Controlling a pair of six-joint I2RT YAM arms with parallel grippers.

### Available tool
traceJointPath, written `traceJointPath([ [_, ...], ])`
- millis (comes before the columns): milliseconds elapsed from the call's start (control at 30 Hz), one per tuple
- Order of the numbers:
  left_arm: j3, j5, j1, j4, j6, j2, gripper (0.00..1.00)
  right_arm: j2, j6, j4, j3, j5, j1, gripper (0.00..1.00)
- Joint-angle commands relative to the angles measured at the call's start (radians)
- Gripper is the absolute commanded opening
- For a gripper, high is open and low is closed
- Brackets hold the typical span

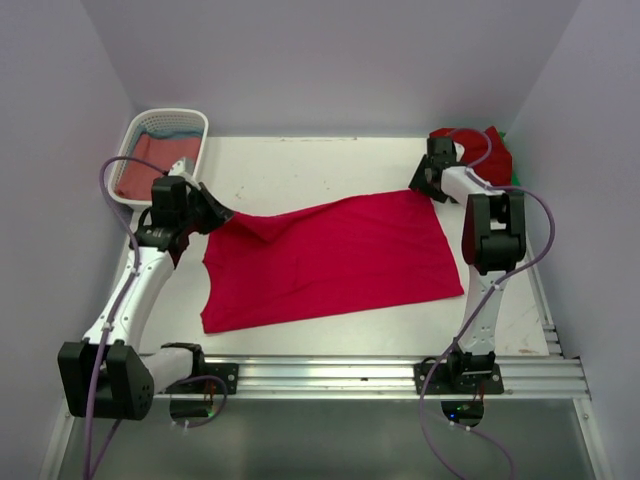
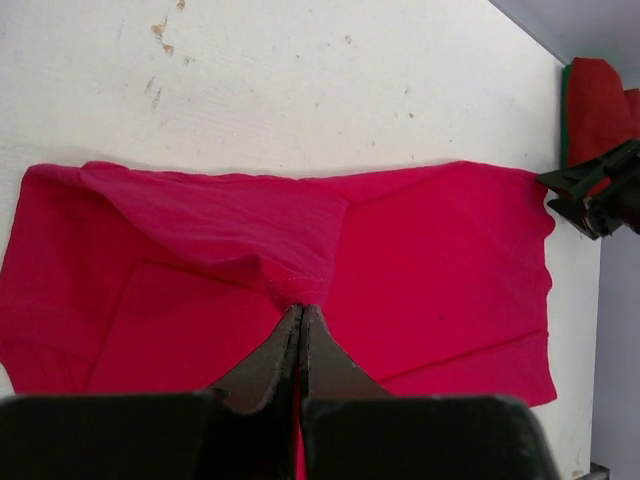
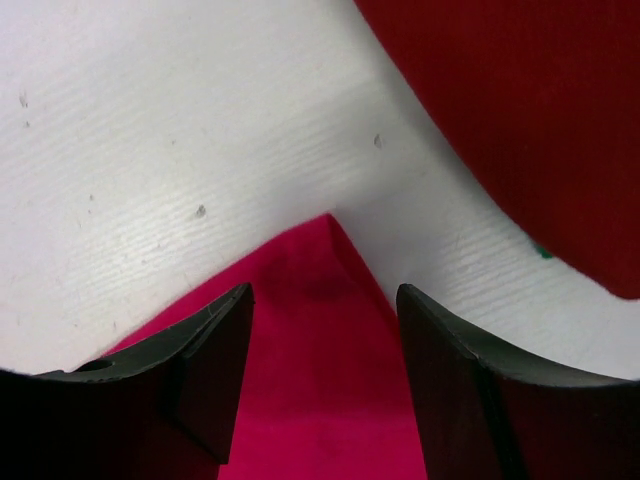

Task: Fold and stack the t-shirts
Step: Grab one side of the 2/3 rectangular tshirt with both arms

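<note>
Top view looks down from behind; both wrist views closely share the crimson t-shirt (image 1: 330,260).

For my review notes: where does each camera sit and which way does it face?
Top external: above and behind the bases, looking down on the table; left arm and right arm whole.
Left wrist: faces across the crimson t-shirt; left gripper shut on its fold.
Right wrist: looks down at that shirt's far corner, framed by the open right gripper.
Shared: the crimson t-shirt, in all three; left wrist also sees the right gripper.
</note>
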Motion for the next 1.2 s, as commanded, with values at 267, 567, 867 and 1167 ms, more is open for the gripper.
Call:
traceJointPath([
  [267, 0.037, 0.073, 0.005, -0.08, 0.017, -0.086, 0.0, 0.109, -0.073, 0.002, 0.184, 0.044, -0.016, 0.57],
  [567, 0.023, 0.056, 0.005, -0.089, 0.025, -0.088, 0.0, 0.092, -0.05, 0.016, 0.134, 0.014, -0.019, 0.5],
  [867, 0.016, 0.045, 0.005, -0.084, 0.029, -0.077, 0.0, 0.062, -0.014, 0.017, 0.072, 0.0, -0.021, 0.06],
  [1167, 0.005, 0.038, 0.005, -0.078, 0.031, -0.074, 0.0, 0.051, -0.011, -0.001, 0.08, 0.009, -0.022, 0.01],
])
